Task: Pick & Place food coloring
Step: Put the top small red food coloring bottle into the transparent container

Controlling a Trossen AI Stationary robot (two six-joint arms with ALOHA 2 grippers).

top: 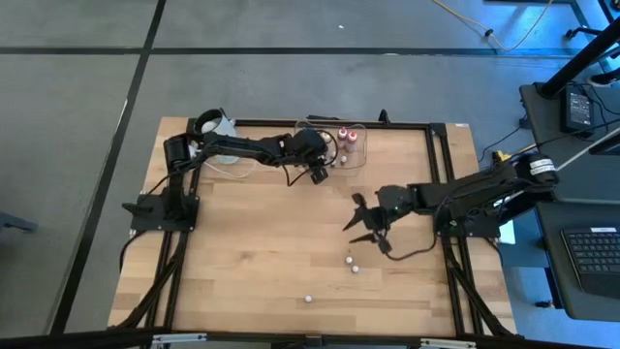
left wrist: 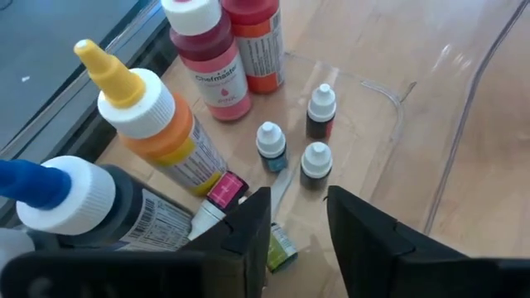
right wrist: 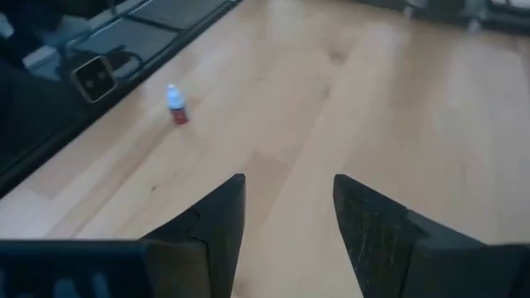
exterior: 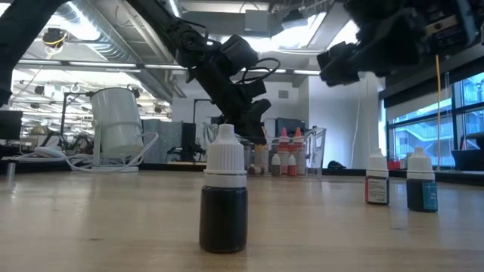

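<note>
Three tiny pale-capped food coloring bottles (left wrist: 302, 136) stand upright in the clear rectangular plastic tub (top: 341, 142); left gripper (left wrist: 298, 219) hovers over them, fingers spread, empty. Right gripper (right wrist: 286, 215), spread and empty, hangs well apart from the tub; the red-labelled bottle (right wrist: 175, 106) ahead shows in its wrist view and the low view.

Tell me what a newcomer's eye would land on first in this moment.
Probably the left gripper, jaws apart, over the clear tub at the table's far edge, where three tiny bottles stand beside bigger squeeze bottles. Next, the dark small bottle right before the low camera, while the right gripper hangs open mid-table.
</note>
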